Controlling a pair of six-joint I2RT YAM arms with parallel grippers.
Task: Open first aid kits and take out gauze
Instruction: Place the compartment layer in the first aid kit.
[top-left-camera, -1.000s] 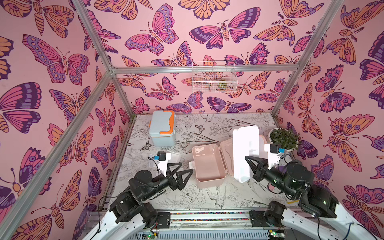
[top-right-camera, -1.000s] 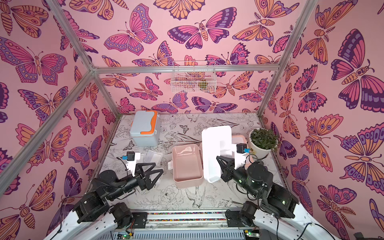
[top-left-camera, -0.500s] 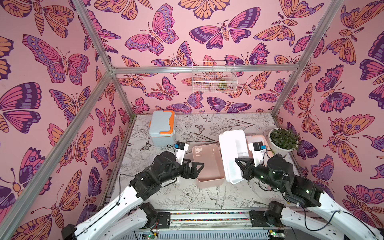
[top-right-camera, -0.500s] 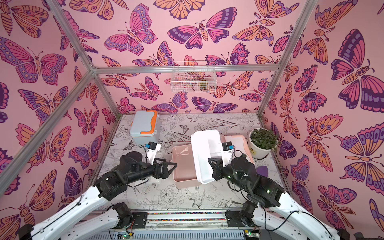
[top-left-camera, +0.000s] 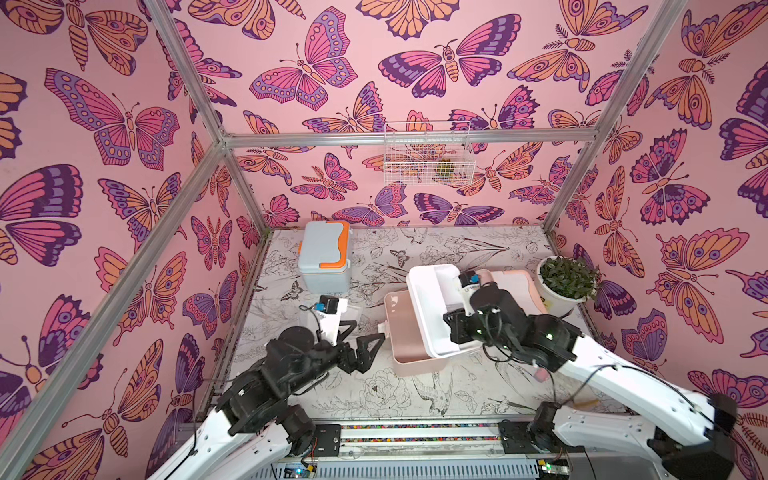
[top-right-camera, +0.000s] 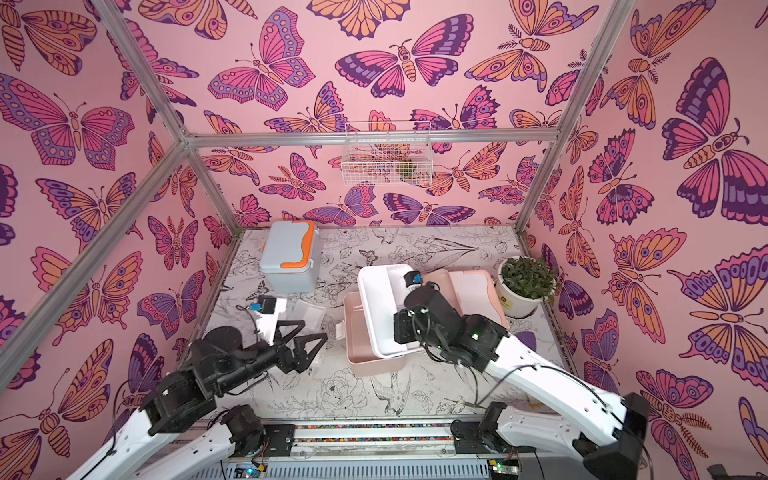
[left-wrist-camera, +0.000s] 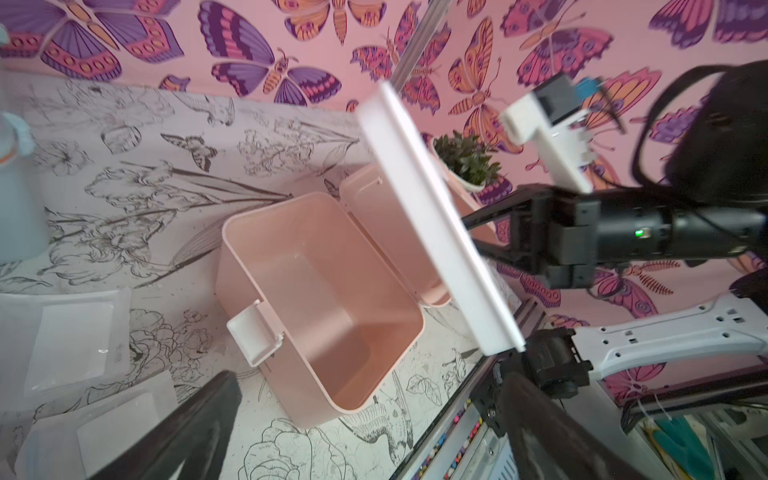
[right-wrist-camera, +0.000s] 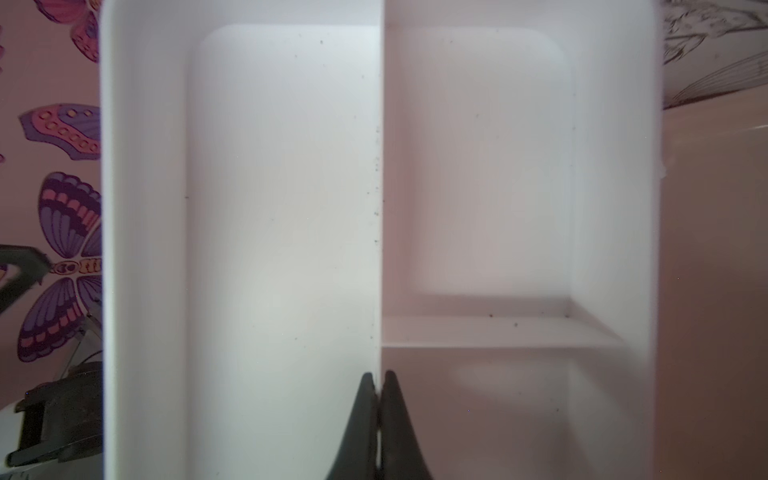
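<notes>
Pinching the divider of the white tray (top-left-camera: 428, 299), the right claw (right-wrist-camera: 379, 376) is holding it lengthwise ahead, tilted over the open beige-pink kit (top-left-camera: 401, 332) below, while the left claw (top-left-camera: 370, 330) is hovering spread beside it.

The closed case (top-left-camera: 322, 266) is blue-grey with orange trim, the open case (top-left-camera: 401, 332) beige-pink. The tray (top-left-camera: 430, 299) is white, the walls (top-left-camera: 374, 104) pink with butterflies.

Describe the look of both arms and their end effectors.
Both the left arm and right arm have white shell links, black joint housings and loose black cables. The left end effector and right end effector are black with tapered triangular fingers. Each wrist carries a white camera mount with a blue tag; a green light glows on the right arm.
</notes>
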